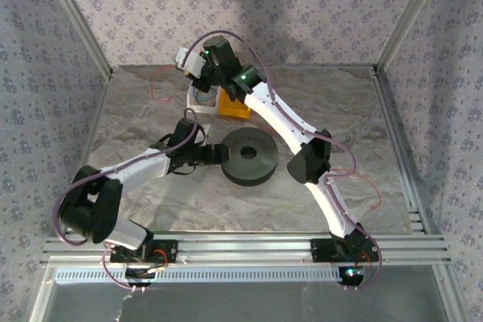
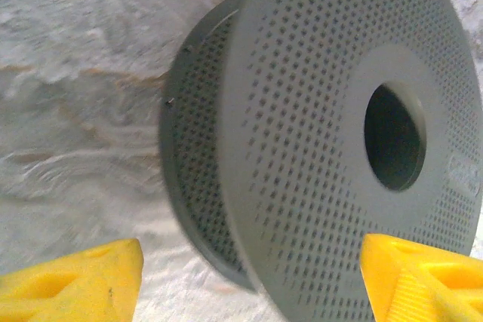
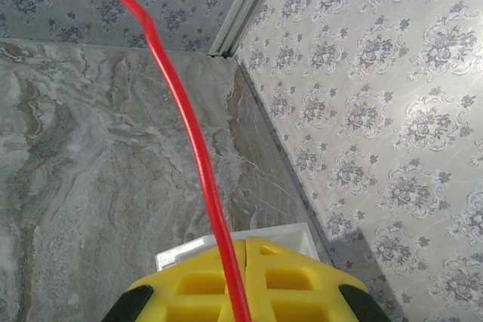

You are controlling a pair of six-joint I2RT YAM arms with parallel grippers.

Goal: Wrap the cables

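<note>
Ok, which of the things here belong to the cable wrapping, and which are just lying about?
In the job:
- red wire, pinched in the shut right gripper
- grey spool, just ahead of the open left gripper

Lying about:
- white box
- yellow thing beside the box, partly hidden by the right arm

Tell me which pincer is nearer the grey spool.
Left. The left pincer is open at the left edge of the spool; the right pincer is well beyond it, shut on the red cable.
</note>
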